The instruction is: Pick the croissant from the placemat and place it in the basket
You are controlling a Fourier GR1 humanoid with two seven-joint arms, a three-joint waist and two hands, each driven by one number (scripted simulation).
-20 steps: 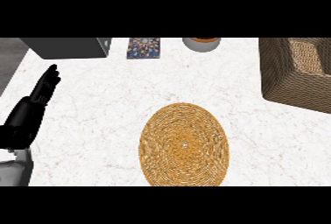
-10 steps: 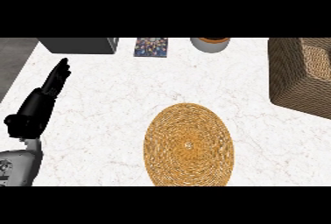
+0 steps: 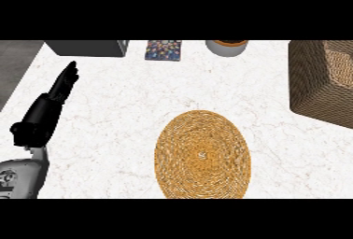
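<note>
The left hand (image 3: 48, 109) rested, fingers (image 3: 67, 78) straight and together, far left of the croissant-less placemat (image 3: 202, 155); any grasp risked finding nothing.

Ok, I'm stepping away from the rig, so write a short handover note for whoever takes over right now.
Left hand: open, fingers straight, resting at the view's left, holding nothing.
Right hand: not in view.
Placemat: round woven mat on the counter at centre, with nothing on it.
Basket: at the right edge, only partly in view.
Croissant: not visible anywhere, so I cannot tell whether it is in the basket or in the unseen hand.
Left to do: find the croissant and confirm that it is in the basket.
</note>
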